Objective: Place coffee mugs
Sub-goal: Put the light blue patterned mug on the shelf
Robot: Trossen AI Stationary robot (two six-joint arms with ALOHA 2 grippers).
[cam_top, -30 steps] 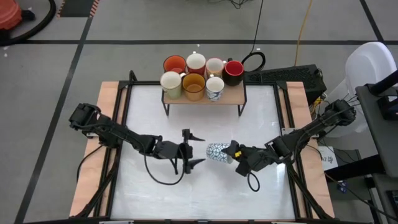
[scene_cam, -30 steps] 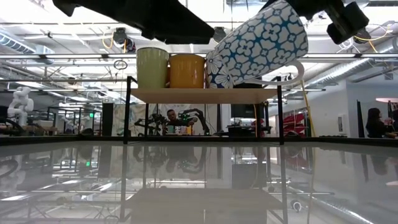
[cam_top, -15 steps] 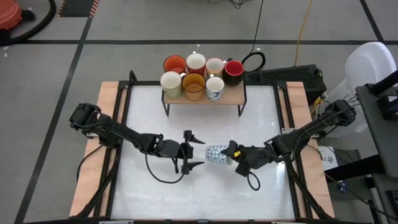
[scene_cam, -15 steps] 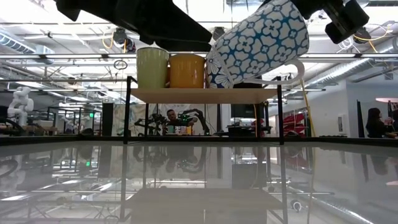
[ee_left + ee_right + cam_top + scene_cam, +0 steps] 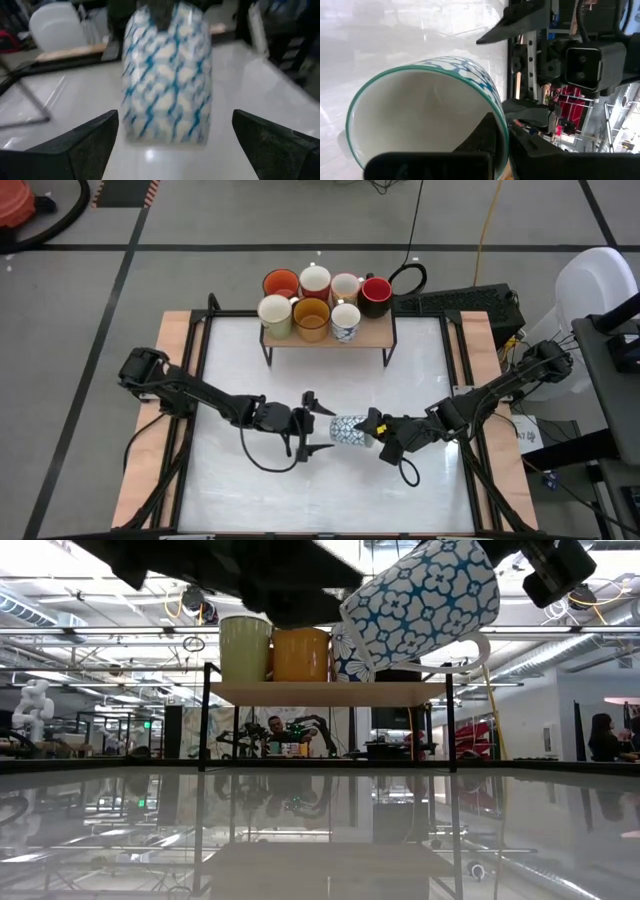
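High view: left gripper, jaws spread wide, has edged closer to the glossy blue-flowered ceramic mug, now nearly flanking its base. Right gripper stays clenched on the mug's rim, holding it tilted above the white table.

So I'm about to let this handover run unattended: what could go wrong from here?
1. The right gripper holds the blue-patterned mug by the rim only, tilted in mid-air; a nudge from the open left gripper closing in could twist it loose.
2. If the right gripper lets go before the left one closes, the mug may drop onto the table.
3. The shelf already carries seven mugs, so placing this one could knock a neighbour.
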